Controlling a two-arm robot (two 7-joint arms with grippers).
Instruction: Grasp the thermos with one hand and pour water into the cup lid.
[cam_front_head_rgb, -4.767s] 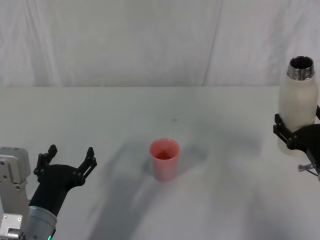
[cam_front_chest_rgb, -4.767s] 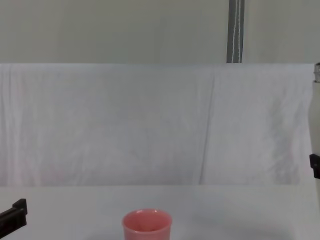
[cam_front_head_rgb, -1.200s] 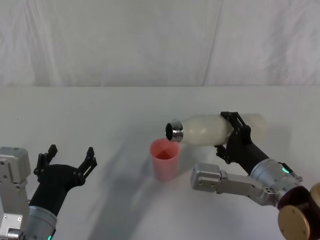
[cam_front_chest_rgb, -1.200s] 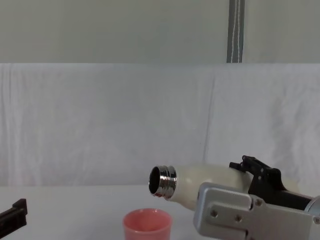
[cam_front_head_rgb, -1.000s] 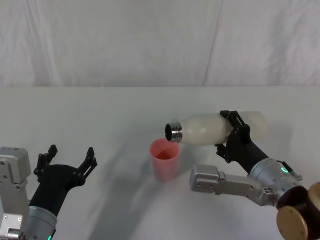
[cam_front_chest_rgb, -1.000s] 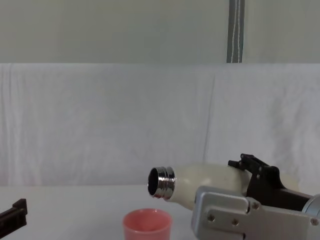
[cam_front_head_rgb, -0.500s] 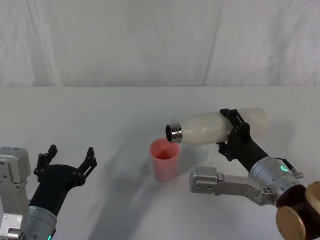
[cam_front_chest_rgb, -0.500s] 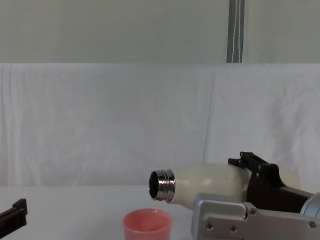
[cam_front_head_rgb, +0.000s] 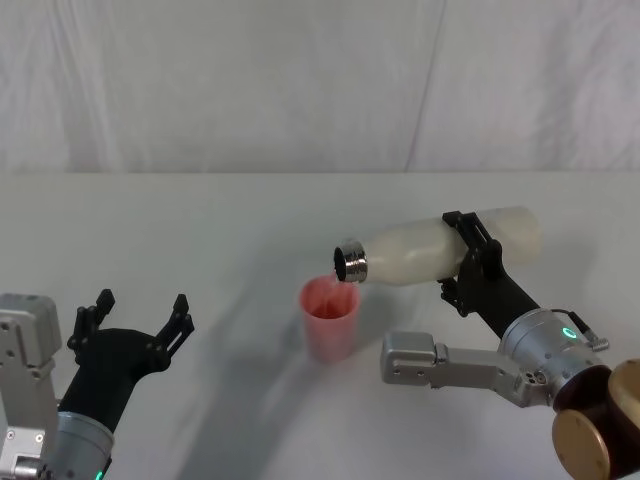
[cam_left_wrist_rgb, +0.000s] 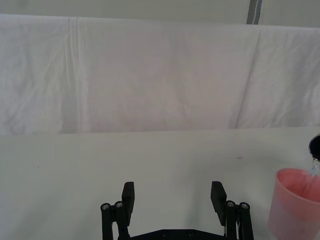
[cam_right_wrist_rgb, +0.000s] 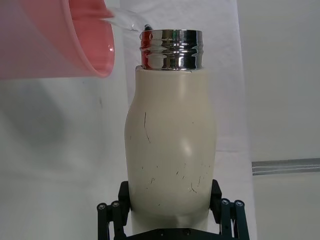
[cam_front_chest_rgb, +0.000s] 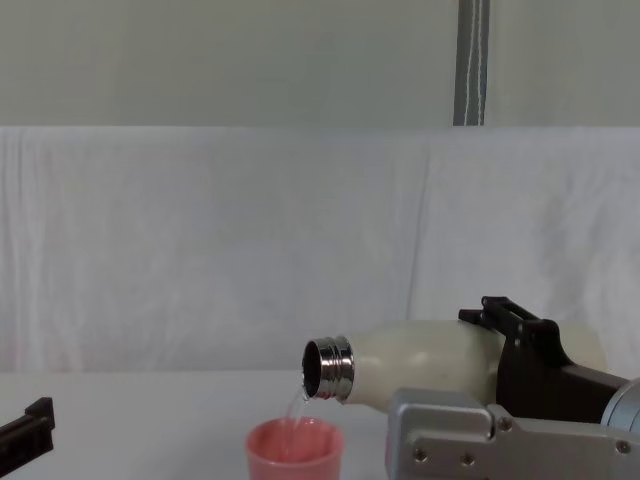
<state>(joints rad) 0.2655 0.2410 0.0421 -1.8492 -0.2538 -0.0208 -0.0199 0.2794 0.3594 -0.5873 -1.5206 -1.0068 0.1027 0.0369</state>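
My right pincer pinches the thermos tilted over the cup lid at mid bench; water streams in. My left pincer waits spread, its tips in full view.

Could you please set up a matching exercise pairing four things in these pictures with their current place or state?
Column one:
1. thermos
2. cup lid
3. left tool
4. right tool

Column two:
A. open and idle above the table's near left side
B. standing upright on the table, catching a thin stream of water
C. tipped nearly level, steel mouth over the pink rim
D. clamped round the cream-white body

Pairs: 1-C, 2-B, 3-A, 4-D
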